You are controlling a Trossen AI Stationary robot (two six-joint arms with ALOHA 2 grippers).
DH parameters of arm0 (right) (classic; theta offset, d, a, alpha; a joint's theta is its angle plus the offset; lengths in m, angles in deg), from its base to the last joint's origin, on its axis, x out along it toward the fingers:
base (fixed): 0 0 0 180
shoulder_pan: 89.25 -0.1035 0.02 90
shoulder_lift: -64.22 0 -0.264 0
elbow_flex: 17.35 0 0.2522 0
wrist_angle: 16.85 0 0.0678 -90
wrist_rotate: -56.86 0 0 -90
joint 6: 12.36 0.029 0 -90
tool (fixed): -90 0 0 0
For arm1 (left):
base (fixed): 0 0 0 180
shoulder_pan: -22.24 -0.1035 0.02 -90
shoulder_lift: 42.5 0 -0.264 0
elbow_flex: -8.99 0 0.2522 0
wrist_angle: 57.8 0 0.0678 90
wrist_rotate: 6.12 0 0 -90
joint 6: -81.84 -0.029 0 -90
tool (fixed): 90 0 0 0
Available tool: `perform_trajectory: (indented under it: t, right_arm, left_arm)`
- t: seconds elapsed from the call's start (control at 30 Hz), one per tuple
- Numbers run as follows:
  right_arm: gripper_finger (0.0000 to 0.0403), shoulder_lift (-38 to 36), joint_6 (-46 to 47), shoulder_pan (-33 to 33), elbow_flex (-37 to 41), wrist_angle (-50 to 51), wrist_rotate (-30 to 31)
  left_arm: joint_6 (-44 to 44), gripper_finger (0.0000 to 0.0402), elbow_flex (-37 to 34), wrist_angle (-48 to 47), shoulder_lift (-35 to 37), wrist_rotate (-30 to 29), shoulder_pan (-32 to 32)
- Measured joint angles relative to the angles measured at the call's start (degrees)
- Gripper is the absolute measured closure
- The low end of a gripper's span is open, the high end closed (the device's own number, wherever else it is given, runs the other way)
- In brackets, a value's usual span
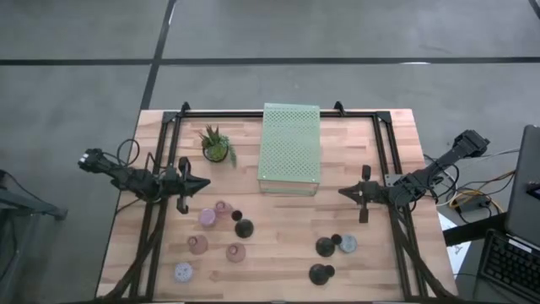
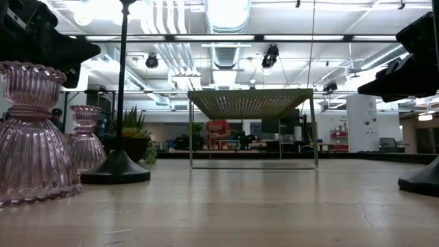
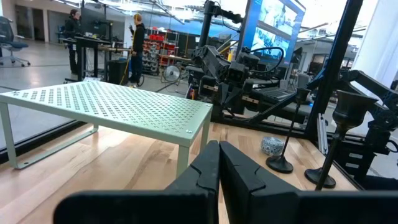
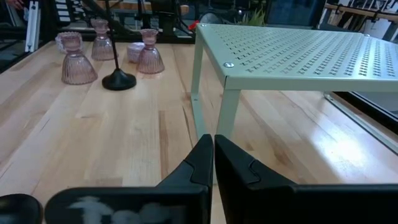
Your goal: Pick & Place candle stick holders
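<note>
On the wooden table [image 1: 278, 241], in front of the pale green perforated shelf [image 1: 291, 148], the candle stick holders [image 1: 245, 228] stand in two clusters, lying between and nearer than the closed, empty left gripper [image 1: 202, 186] and right gripper [image 1: 344, 192].

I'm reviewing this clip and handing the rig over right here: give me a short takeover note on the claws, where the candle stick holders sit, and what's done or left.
Left claw: shut, empty, hovering at the table's left side, just above the pink group.
Right claw: shut, empty, at the right side, near the green perforated shelf.
Candle stick holders: all on the front half of the table. Left cluster: pink glass holders, one black holder, one pale holder at the front left. Right cluster: two black holders and one pale holder.
Done: nothing visibly placed; shelf top is bare.
Left: every holder remains to be picked.
</note>
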Motion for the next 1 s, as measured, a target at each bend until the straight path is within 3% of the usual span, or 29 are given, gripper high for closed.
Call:
perform_trajectory:
  t: [0.23, 0.37, 0.53, 0.67, 0.9, 1.0]
  right_arm:
    - [0.0394, 0.0, 2.0, 0.0, 0.0, -1.0, 0.0]
    - [0.0394, 0.0, 14.4, 0.0, 0.0, -10.0, 0.0]
    - [0.0394, 0.0, 15.5, 0.0, 0.0, -18.4, 0.2]
    - [0.0394, -0.2, 18.1, 0.2, 0.0, -22.5, 4.3]
    - [0.0394, 0.3, 13.0, 0.1, -0.2, -22.1, -11.1]
    - [0.0394, 0.2, 12.4, 0.1, -2.9, -16.6, -16.8]
  left_arm:
    - [0.0, 0.0390, 0.0, 0.0, 0.0, 0.0, 0.0]
    - [0.0, 0.0390, 0.0, 0.0, 0.0, 0.0, 0.0]
    - [0.0, 0.0390, 0.0, 0.0, 0.0, 0.0, 0.0]
    - [0.0, 0.0390, 0.0, 0.0, 0.0, 0.0, 0.0]
    - [0.0, 0.0390, 0.0, 0.0, 0.0, 0.0, 0.0]
    - [0.0, 0.0390, 0.0, 0.0, 0.0, 0.0, 0.0]
